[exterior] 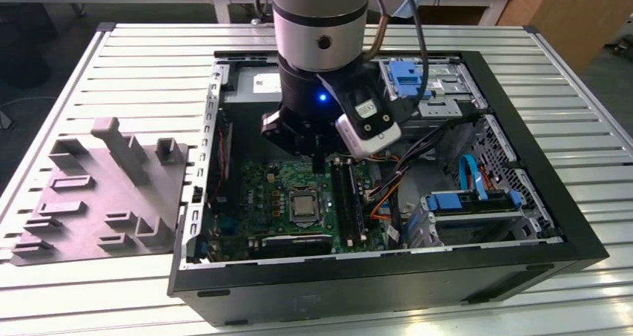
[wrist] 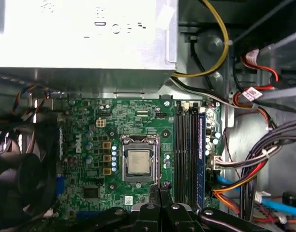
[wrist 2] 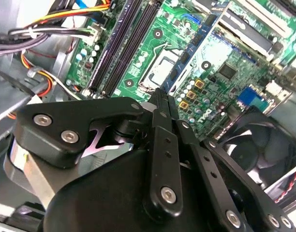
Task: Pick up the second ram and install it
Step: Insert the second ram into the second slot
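My gripper (exterior: 316, 159) hangs inside the open computer case (exterior: 554, 225), above the green motherboard (exterior: 267, 191). In both wrist views its fingertips (wrist 2: 160, 96) (wrist: 158, 187) are pressed together, and in the second I see a thin blue ram stick between them. They hover beside the CPU socket (wrist: 138, 162), a little off the row of long black memory slots (wrist: 185, 154). Another thin blue stick (wrist: 201, 154) stands in the slot nearest the cables. It looks like a seated ram.
A grey holder block (exterior: 99, 195) lies on the slatted table at the exterior view's left. Inside the case are a black fan (wrist: 17, 169), a silver power supply (wrist: 90, 38), bundled cables (wrist: 249, 169) and blue drive brackets (exterior: 475, 201).
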`<state>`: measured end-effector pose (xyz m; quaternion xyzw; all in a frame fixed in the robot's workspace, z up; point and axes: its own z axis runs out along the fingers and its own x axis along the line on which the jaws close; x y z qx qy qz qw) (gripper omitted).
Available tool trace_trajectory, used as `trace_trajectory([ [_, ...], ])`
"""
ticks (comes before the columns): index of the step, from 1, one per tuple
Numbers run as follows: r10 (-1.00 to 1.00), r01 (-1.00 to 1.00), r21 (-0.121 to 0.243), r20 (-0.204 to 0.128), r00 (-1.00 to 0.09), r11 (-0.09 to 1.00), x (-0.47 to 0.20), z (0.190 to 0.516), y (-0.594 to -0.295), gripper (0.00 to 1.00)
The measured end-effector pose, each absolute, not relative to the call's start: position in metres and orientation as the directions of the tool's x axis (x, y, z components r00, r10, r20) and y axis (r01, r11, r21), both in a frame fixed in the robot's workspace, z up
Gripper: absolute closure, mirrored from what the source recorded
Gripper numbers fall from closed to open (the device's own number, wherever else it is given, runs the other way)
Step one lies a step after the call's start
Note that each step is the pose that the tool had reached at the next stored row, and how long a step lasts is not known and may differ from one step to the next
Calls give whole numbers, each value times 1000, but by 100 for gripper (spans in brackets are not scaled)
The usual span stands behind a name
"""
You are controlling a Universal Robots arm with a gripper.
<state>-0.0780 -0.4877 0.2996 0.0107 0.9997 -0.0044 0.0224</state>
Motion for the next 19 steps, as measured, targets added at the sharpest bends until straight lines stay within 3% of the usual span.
trace_trajectory([
  [19,31,32,-7,-45,-999,999,-63,297,-486,88],
])
